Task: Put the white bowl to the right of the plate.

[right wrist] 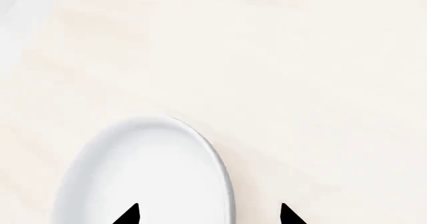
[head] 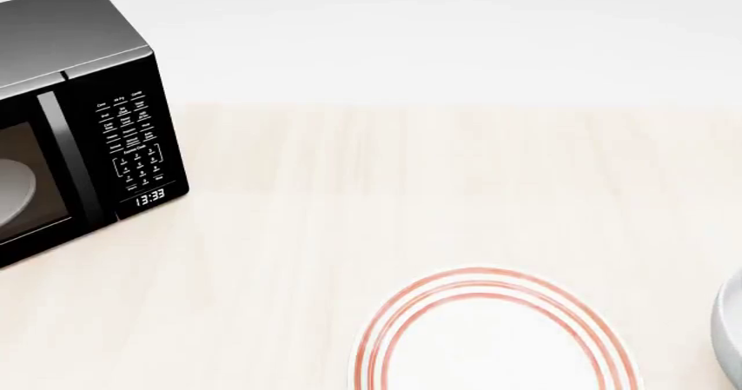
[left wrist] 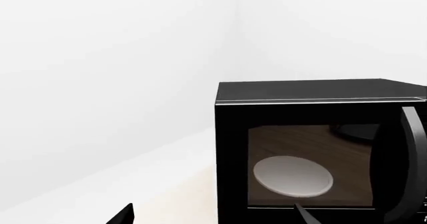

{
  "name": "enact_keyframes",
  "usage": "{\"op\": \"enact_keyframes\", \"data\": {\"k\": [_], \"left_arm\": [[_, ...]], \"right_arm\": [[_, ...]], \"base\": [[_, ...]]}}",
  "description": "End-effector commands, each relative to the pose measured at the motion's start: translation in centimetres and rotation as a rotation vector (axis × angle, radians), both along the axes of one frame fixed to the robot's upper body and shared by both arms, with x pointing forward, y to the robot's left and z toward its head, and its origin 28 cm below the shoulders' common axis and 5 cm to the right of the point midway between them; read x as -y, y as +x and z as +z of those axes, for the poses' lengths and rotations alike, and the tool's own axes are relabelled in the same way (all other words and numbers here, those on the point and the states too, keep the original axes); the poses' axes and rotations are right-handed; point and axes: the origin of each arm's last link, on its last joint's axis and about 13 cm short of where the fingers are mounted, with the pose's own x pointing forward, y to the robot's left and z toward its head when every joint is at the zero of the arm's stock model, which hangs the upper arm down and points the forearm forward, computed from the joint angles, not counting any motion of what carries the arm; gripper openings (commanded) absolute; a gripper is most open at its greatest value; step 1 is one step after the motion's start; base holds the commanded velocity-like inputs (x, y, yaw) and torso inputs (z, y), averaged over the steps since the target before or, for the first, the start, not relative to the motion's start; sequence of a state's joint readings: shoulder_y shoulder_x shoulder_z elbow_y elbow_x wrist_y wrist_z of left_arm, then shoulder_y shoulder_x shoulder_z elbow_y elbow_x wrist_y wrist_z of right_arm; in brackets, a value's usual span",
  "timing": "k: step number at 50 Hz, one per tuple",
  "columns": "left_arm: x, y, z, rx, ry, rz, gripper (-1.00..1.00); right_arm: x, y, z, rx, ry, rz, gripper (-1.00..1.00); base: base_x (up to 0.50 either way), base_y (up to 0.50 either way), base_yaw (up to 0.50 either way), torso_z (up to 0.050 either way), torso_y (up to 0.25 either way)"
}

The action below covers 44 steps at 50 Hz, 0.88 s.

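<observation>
A flat round white plate (head: 496,342) is showing three thin red rings; a glossy white bowl (right wrist: 150,174) is gleaming; the pale wood-grain counter (head: 406,190) is carrying a black microwave (head: 69,121).

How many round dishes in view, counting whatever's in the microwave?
3. The plate at the table's near edge, the white bowl cut off to its right, and a pale dish behind the microwave door. More could sit off-frame.

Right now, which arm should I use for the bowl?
Right. The right gripper hangs over the white bowl, fingertips apart astride its rim. The left wrist camera faces only the microwave. In the head view the bowl sits at the far right edge, right of the plate.
</observation>
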<state>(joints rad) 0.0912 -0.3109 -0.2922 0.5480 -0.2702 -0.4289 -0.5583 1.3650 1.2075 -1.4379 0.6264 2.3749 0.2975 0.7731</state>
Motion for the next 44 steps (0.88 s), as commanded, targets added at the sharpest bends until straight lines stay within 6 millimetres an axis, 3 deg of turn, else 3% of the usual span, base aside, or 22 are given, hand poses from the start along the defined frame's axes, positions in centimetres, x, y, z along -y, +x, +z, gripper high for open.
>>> {"op": "enact_keyframes", "data": {"k": [1, 14, 25, 32, 44], "left_arm": [[0.0, 0.0, 0.0, 0.002, 0.000, -0.003, 1.00], [0.4, -0.4, 0.0, 0.011, 0.004, -0.049, 1.00], [1.1, -0.7, 0.0, 0.017, 0.016, -0.115, 1.00], [1.7, -1.2, 0.2, 0.029, 0.027, -0.163, 1.00], [3.6, -2.2, 0.3, 0.057, 0.039, -0.288, 1.00]], "right_arm": [[-2.4, -1.7, 5.0, 0.093, -0.230, 0.011, 1.00], [-8.7, -4.5, 9.8, 0.240, -0.559, 0.108, 1.00], [-14.0, -7.0, 11.0, 0.374, -0.701, 0.274, 1.00], [-16.7, -7.3, 9.9, 0.403, -0.753, 0.378, 1.00], [-21.7, -9.2, 4.2, 0.473, -0.776, 0.638, 1.00]], "base": [[0.00, 0.00, 0.00, 0.000, 0.000], [0.00, 0.00, 0.00, 0.000, 0.000], [0.00, 0.00, 0.00, 0.000, 0.000], [0.00, 0.00, 0.00, 0.000, 0.000], [0.00, 0.00, 0.00, 0.000, 0.000]]}}
